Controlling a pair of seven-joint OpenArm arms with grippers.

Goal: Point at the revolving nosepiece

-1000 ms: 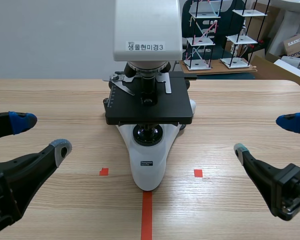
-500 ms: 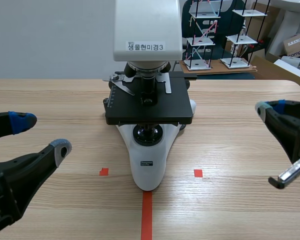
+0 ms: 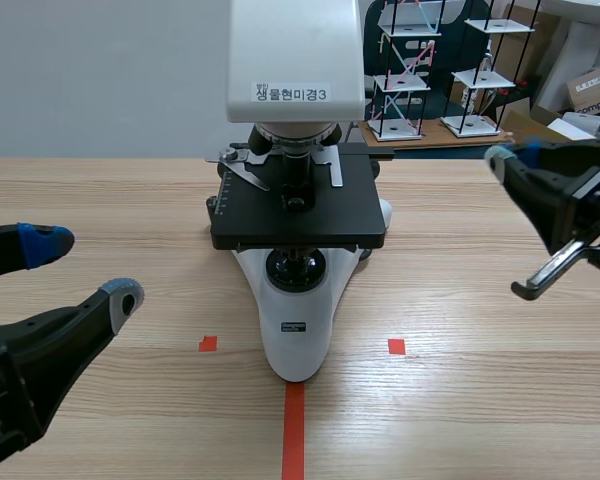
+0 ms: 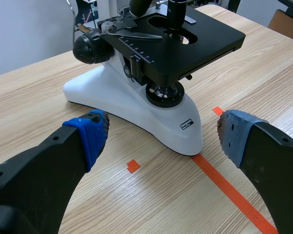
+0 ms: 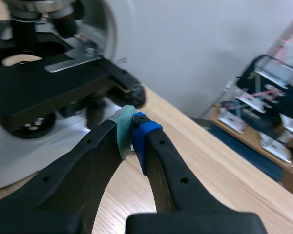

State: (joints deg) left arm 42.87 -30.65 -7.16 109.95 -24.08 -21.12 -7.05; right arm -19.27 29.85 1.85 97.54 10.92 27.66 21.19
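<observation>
A white and black microscope (image 3: 298, 250) stands at the table's middle. Its revolving nosepiece (image 3: 295, 135) with dark objectives hangs under the white head, above the black stage (image 3: 300, 210). My right gripper (image 3: 500, 158) is shut on nothing and raised to the right of the stage, well apart from it. In the right wrist view its pads (image 5: 133, 131) meet, with the stage (image 5: 44, 83) and nosepiece (image 5: 36, 7) ahead and to one side. My left gripper (image 3: 85, 270) stands open low at the left. The microscope's base (image 4: 117, 92) lies ahead of the open left gripper (image 4: 161, 134).
Small white shelf models (image 3: 410, 70) and a cardboard box (image 3: 595, 90) stand behind the table at the back right. Bare wood lies on both sides of the microscope.
My right gripper has shut and risen from low at the right to stage height, a little toward the microscope. The left arm has not moved.
</observation>
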